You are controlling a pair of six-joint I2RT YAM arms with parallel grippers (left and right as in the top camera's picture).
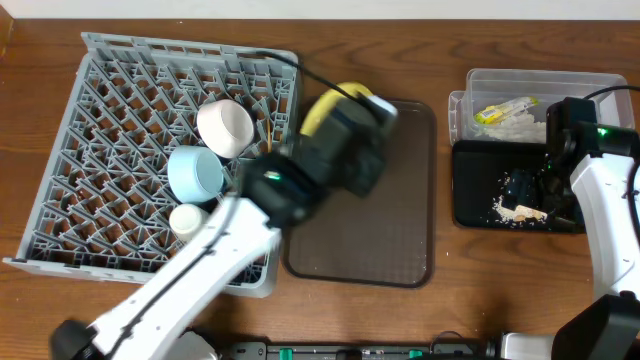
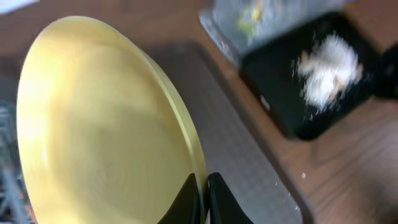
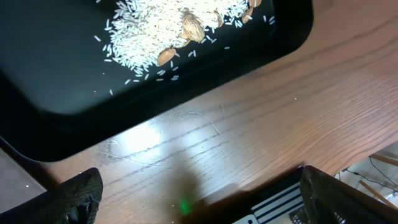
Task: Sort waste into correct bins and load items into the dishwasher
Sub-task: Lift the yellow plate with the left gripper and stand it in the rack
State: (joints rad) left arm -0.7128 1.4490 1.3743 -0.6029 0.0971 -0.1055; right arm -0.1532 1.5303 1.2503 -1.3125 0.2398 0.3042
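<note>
My left gripper [image 2: 205,200] is shut on the rim of the round yellow plate [image 2: 106,130] and holds it tilted on edge. In the overhead view the plate [image 1: 332,100] is above the far left corner of the brown serving tray, beside the grey dish rack [image 1: 120,90]. A white bowl [image 1: 225,127] and a light blue bowl [image 1: 195,172] sit in the rack. My right gripper [image 3: 199,205] is open and empty above the wood just past the black tray [image 3: 56,74], which holds beige food scraps [image 3: 174,25]. The clear tub [image 1: 530,85] holds the green wrapper [image 1: 503,109] and tissue. I cannot make out the chopsticks.
The brown serving tray [image 1: 385,220] lies in the middle between the rack and the bins. A small white cup-like thing [image 1: 187,218] sits in the rack's near part. The black tray [image 1: 480,200] stands right in front of the clear tub. The right arm [image 1: 610,200] stands over the table's right edge.
</note>
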